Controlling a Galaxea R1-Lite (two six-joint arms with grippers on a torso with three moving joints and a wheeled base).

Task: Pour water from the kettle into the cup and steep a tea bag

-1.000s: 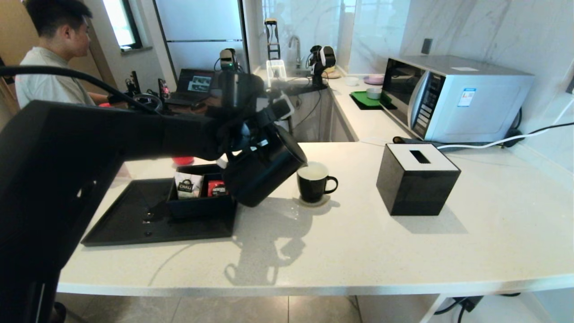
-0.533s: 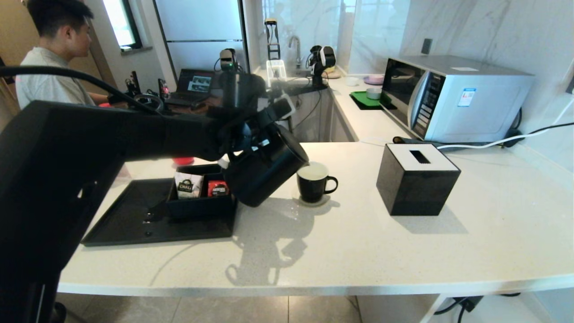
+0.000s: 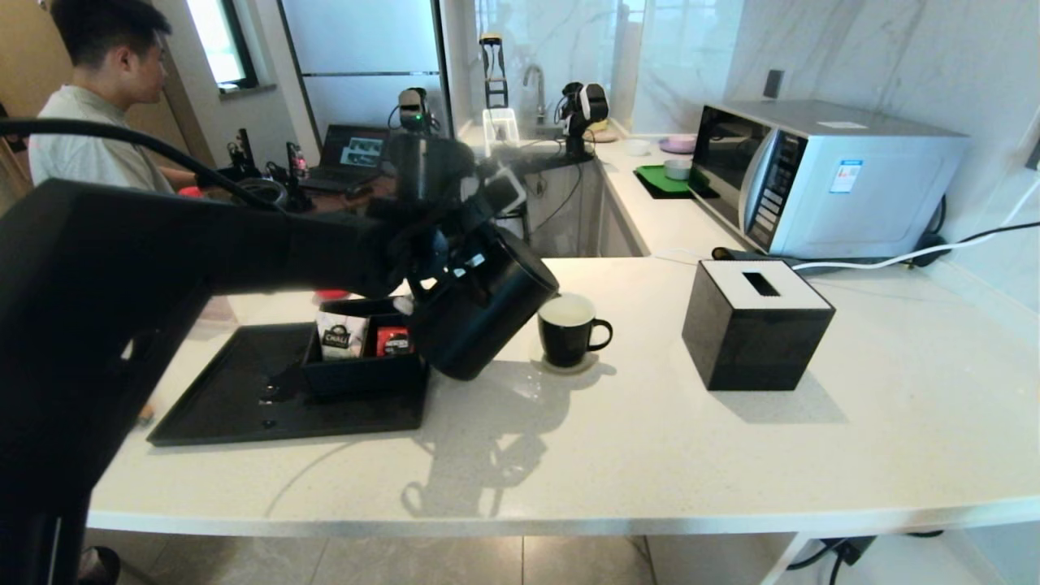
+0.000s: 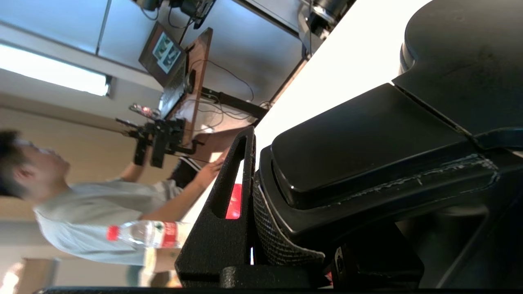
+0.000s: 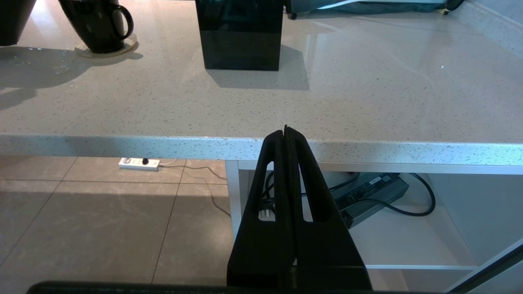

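The black kettle [image 3: 475,321] hangs tilted above the counter, its spout end beside the rim of the cup [image 3: 569,329]. The cup is a black mug with a white inside on a pale coaster [image 3: 569,363]; it also shows in the right wrist view as the mug [image 5: 100,24]. My left gripper [image 3: 445,258] is shut on the kettle's handle [image 4: 367,134], with one finger [image 4: 216,220] pressed against its side. My right gripper [image 5: 286,130] is shut on nothing, parked below the counter's front edge. The tea bag is the white CHALI sachet in the black box on the tray.
A black tray [image 3: 236,398] at the left carries a black box [image 3: 357,375] with a white CHALI sachet [image 3: 335,340] and a red sachet [image 3: 392,341]. A black tissue box [image 3: 756,325] stands right of the cup. A microwave [image 3: 821,179] is at the back right.
My left arm has shifted slightly left and the kettle has turned a little, its base swinging toward the cup. The cup and the right gripper have not moved.
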